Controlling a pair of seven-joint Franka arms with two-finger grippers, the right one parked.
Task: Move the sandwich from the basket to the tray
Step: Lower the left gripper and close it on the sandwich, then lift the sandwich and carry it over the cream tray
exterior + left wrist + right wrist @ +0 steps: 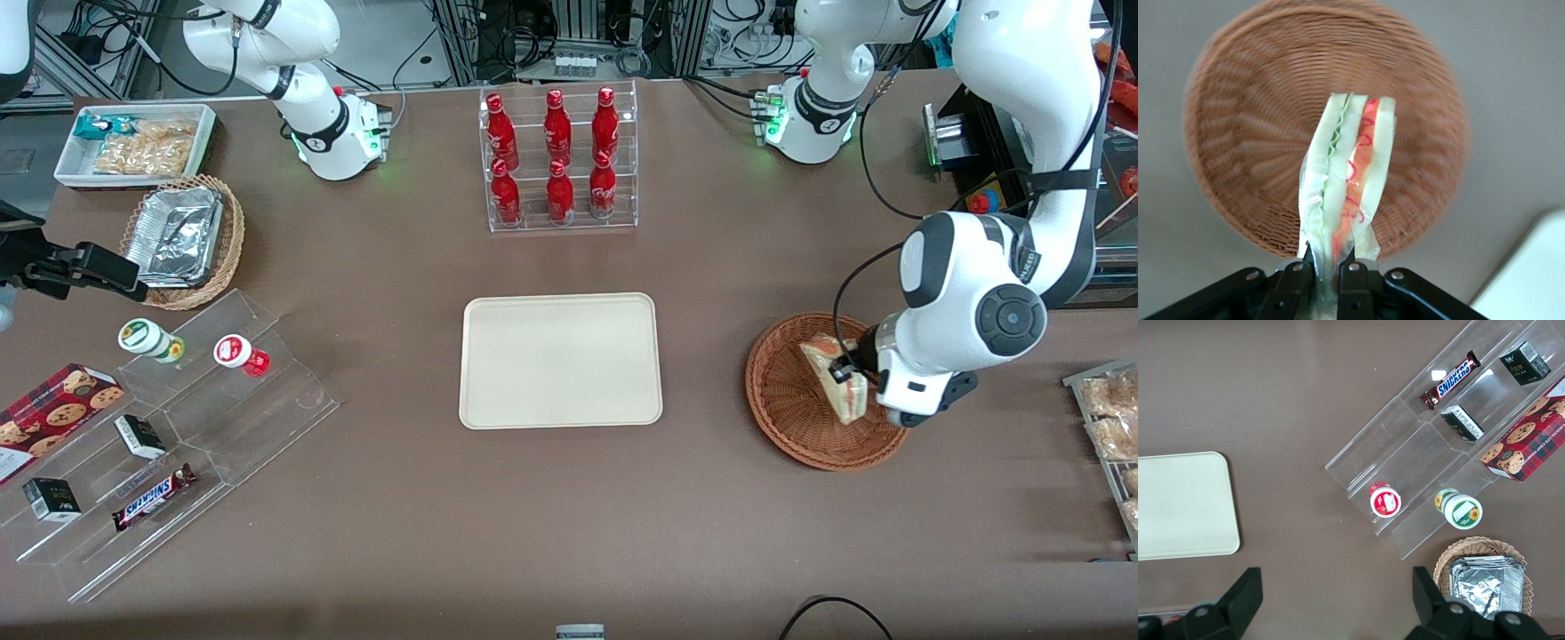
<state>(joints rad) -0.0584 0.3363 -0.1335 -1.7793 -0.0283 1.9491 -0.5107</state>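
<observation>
White bread wedge with red and green filling: the sandwich (pixel 1348 180), clamped at its narrow end between the fingers of the claw (pixel 1327 272), cut edge facing the wrist camera. It hangs over the brown wicker basket (pixel 791 391), apparently lifted clear of the weave, though contact cannot be ruled out. Cream tray (pixel 560 360) lies bare on the brown surface (pixel 569 533), well apart from the basket, toward the parked arm's end.
</observation>
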